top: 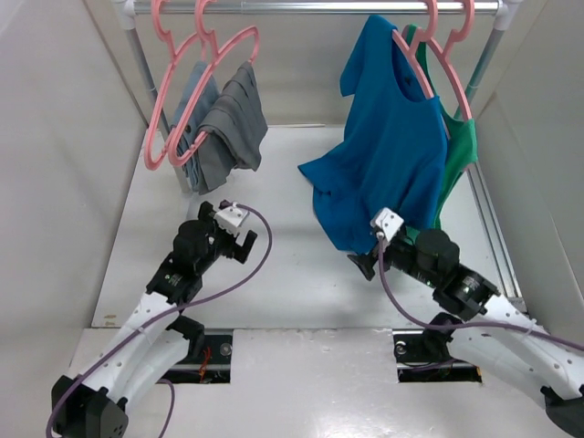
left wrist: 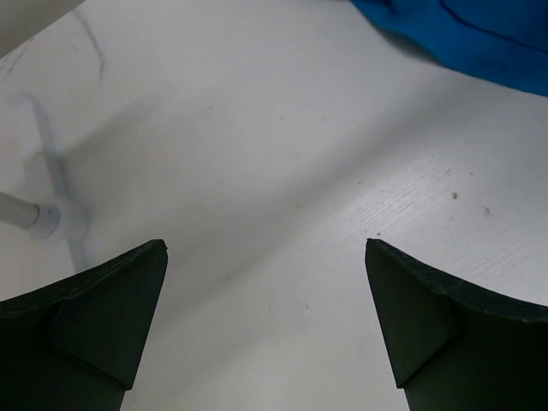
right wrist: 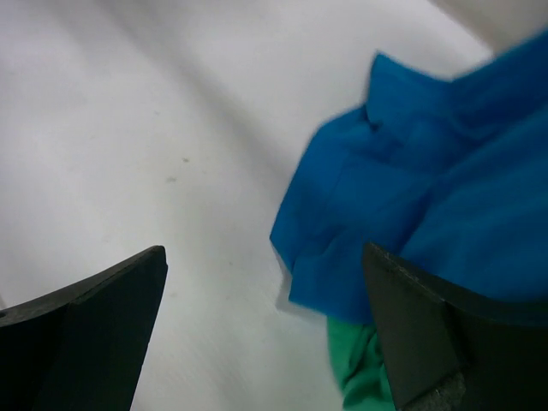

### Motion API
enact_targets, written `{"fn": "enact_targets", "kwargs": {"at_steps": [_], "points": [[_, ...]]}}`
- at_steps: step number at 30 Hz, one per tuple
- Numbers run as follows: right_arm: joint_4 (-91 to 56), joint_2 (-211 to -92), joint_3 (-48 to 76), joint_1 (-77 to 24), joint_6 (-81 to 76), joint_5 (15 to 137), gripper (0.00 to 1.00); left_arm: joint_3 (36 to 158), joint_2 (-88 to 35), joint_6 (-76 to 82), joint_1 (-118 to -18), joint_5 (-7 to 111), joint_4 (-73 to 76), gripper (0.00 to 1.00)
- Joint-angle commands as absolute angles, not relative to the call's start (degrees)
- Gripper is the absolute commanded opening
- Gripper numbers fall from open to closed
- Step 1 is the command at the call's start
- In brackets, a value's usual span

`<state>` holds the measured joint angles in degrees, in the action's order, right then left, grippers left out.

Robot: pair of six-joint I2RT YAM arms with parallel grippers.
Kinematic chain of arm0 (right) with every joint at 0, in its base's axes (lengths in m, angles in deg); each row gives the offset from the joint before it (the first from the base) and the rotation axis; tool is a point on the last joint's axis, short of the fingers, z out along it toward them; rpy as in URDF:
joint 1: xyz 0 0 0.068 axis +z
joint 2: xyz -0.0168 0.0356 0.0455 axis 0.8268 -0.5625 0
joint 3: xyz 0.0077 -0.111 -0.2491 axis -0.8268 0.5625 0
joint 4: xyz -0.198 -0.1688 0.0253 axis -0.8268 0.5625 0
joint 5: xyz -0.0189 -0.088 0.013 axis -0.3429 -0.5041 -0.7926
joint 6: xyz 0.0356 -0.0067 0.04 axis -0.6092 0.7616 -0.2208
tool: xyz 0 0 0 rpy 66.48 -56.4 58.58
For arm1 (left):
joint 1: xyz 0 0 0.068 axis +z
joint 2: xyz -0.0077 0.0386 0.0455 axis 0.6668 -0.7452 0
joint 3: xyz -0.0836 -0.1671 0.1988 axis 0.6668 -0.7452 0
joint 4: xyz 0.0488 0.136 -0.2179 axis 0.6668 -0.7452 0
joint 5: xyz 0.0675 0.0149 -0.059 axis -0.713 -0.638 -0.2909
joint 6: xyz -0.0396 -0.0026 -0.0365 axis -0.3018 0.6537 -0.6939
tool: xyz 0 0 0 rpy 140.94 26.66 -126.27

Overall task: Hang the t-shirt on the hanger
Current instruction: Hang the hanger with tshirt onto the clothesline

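The bright blue t-shirt hangs on a pink hanger on the rail at the back right. One hanger arm shows inside the neck. The shirt's lower part hangs above the table. My right gripper is open and empty, just in front of the shirt's lower hem. In the right wrist view the blue hem lies between and beyond the open gripper. My left gripper is open and empty over bare table to the left of the shirt. The left wrist view shows the gripper and a blue corner.
A green tank top hangs on another pink hanger behind the t-shirt; its hem shows in the right wrist view. Pink hangers with grey garments hang at the back left. The rail's post foot stands on the table. White walls enclose both sides.
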<state>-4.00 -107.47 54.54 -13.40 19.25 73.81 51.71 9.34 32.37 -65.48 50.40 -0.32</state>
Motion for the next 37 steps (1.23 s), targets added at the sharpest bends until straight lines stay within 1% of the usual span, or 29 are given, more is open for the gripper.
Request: {"fn": "enact_targets", "kwargs": {"at_steps": [1, 3, 4, 6, 11, 13, 15, 20, 22, 28, 32, 37], "points": [[-13.47, -103.46, 61.39, -13.06, 7.65, 61.68, 1.00, 48.84, 11.05, 30.01, -63.54, 44.65, 8.10, 1.00], [-14.00, -102.40, 65.87, -13.06, 4.57, 57.27, 1.00, 46.73, 11.58, 30.01, -62.31, 44.65, 9.24, 1.00], [-14.00, -101.35, 67.03, -13.06, 0.64, 55.51, 1.00, 46.11, 12.10, 30.01, -62.30, 44.65, 10.12, 1.00], [-14.00, -100.82, 69.14, -13.06, -2.12, 51.56, 1.00, 44.80, 12.63, 30.01, -60.73, 44.65, 11.00, 1.00], [-13.21, -97.92, 73.71, -13.06, -6.86, 50.57, 1.00, 43.56, 13.16, 29.93, -59.31, 46.49, 12.41, 1.00], [-11.28, -97.92, 73.72, -13.06, -8.97, 49.27, 1.00, 43.56, 13.69, 29.14, -57.74, 48.60, 12.41, 1.00], [-6.56, -97.39, 73.11, -13.06, -15.79, 45.58, 1.00, 43.56, 14.21, 28.52, -57.04, 49.74, 11.88, 1.00], [-4.52, -98.09, 72.58, -13.06, -18.73, 41.89, 1.00, 42.42, 15.26, 26.41, -54.75, 53.87, 11.88, 1.00], [-1.36, -100.37, 70.65, -13.06, -23.19, 40.04, 1.00, 42.42, 15.27, 26.41, -54.74, 54.49, 11.88, 1.00], [2.78, -107.30, 66.96, -13.06, -27.78, 37.84, 1.00, 41.89, 15.27, 26.94, -54.74, 53.97, 12.50, 1.00], [3.93, -109.86, 64.85, -13.06, -28.93, 37.30, 1.00, 41.89, 15.27, 26.94, -53.61, 53.44, 13.03, 1.00], [4.55, -109.87, 64.31, -13.06, -28.93, 36.08, 1.00, 41.89, 15.27, 26.94, -53.60, 53.44, 13.03, 1.00]]}}
